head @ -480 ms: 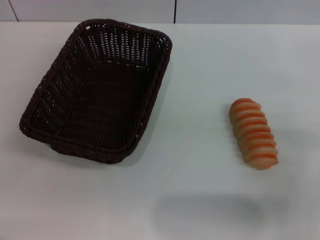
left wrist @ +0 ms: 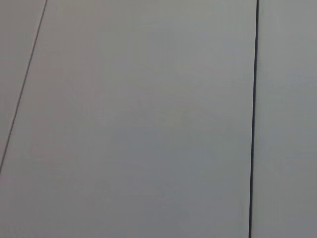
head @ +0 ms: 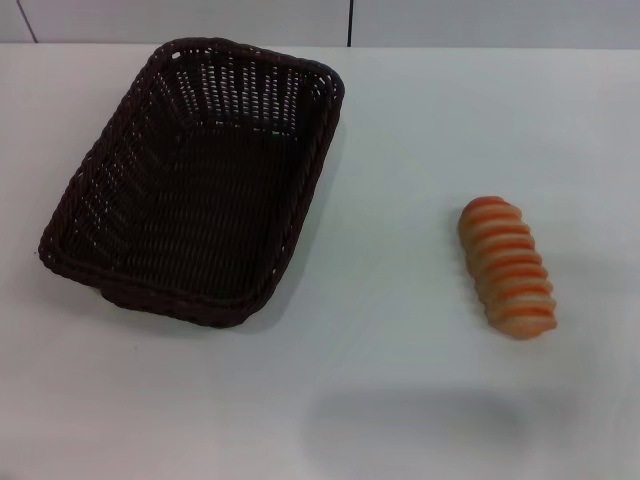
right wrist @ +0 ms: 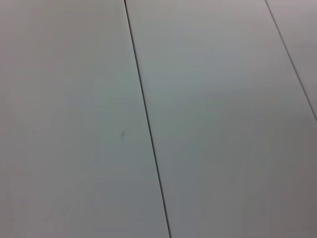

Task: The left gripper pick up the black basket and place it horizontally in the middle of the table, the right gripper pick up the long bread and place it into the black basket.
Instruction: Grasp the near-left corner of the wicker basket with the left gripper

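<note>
The black basket (head: 195,185) sits on the white worktop (head: 400,400) at about ten o'clock from its centre, its long side running slantwise from seven towards one o'clock, open side up. The long bread (head: 507,266) lies well apart from it at about three o'clock, directly on the worktop. Neither my left nor my right fingers appear anywhere; both wrist views show only pale panels with thin dark seams (left wrist: 253,119).

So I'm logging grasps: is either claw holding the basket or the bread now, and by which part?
Nothing is held. The black basket and long bread lie untouched on the table; neither claw is in view.
</note>
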Tool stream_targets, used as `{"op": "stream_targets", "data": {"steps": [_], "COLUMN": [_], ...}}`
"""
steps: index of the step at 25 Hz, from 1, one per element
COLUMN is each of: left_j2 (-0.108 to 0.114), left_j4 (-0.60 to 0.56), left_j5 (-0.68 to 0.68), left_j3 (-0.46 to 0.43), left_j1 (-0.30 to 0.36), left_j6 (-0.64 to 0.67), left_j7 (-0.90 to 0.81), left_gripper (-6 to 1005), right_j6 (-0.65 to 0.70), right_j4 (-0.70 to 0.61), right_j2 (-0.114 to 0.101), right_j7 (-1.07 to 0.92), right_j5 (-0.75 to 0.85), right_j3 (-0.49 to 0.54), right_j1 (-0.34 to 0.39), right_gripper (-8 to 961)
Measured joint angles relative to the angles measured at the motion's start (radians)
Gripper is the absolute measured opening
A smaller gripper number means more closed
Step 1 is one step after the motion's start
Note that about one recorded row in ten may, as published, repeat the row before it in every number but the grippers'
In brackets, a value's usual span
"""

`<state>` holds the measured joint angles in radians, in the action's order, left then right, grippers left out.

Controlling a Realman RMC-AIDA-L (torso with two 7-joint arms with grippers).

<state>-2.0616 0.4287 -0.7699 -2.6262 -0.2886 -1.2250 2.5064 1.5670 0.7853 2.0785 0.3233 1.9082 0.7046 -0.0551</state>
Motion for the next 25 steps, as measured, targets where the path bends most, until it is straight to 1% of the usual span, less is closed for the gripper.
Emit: {"op": "stream_targets", "data": {"steps": [4,6,7,8,9,10,12,16,17,19,21,23,25], "left_j2": [0.0,0.002,0.004,0.01,0.01,0.013,0.02,0.026,0.025,0.017,0.012,0.007,0.007], "left_j4": [0.001,0.012,0.021,0.061,0.061,0.09,0.146,0.28,0.314,0.42,0.494,0.595,0.647], "left_j5": [0.0,-0.001,-0.002,-0.019,-0.019,-0.04,-0.118,-0.353,-0.4,-0.552,-0.648,-0.778,-0.842], "left_j3": [0.01,0.036,0.053,0.109,0.109,0.132,0.16,0.178,0.18,0.191,0.205,0.229,0.245], "left_j1": [-0.002,0.0,0.002,0.014,0.014,0.019,0.025,0.02,0.018,0.013,0.011,0.01,0.01], "left_j6": [0.001,0.006,0.009,0.028,0.028,0.042,0.063,0.078,0.079,0.079,0.079,0.077,0.073], "left_j7": [-0.03,-0.087,-0.121,-0.242,-0.242,-0.309,-0.445,-0.71,-0.758,-0.902,-0.995,-1.121,-1.187], "left_gripper": [792,789,788,787,785,784,781,776,775,772,770,767,764], "right_j6": [-0.001,-0.001,-0.001,-0.001,-0.001,-0.001,-0.001,-0.001,0.0,0.001,0.002,0.004,0.005], "right_j4": [0.0,-0.001,-0.001,-0.001,-0.001,-0.002,-0.002,-0.002,-0.002,-0.002,-0.001,-0.001,-0.001], "right_j2": [0.0,0.0,0.0,0.0,0.0,0.0,0.0,0.0,0.0,0.0,0.0,0.0,0.0], "right_j7": [0.001,0.001,0.001,0.001,0.001,0.001,0.001,0.002,0.002,0.002,0.002,0.002,0.002], "right_j5": [0.0,0.0,0.0,0.0,0.0,0.0,0.0,0.0,0.0,0.0,0.0,0.0,0.0], "right_j3": [0.003,0.004,0.004,0.005,0.005,0.005,0.006,0.006,0.006,0.006,0.006,0.006,0.006], "right_j1": [0.0,0.0,0.0,0.0,0.0,0.0,0.0,0.0,0.0,0.0,0.0,0.001,0.003], "right_gripper": [778,779,779,779,779,779,778,777,777,777,777,778,778]}}
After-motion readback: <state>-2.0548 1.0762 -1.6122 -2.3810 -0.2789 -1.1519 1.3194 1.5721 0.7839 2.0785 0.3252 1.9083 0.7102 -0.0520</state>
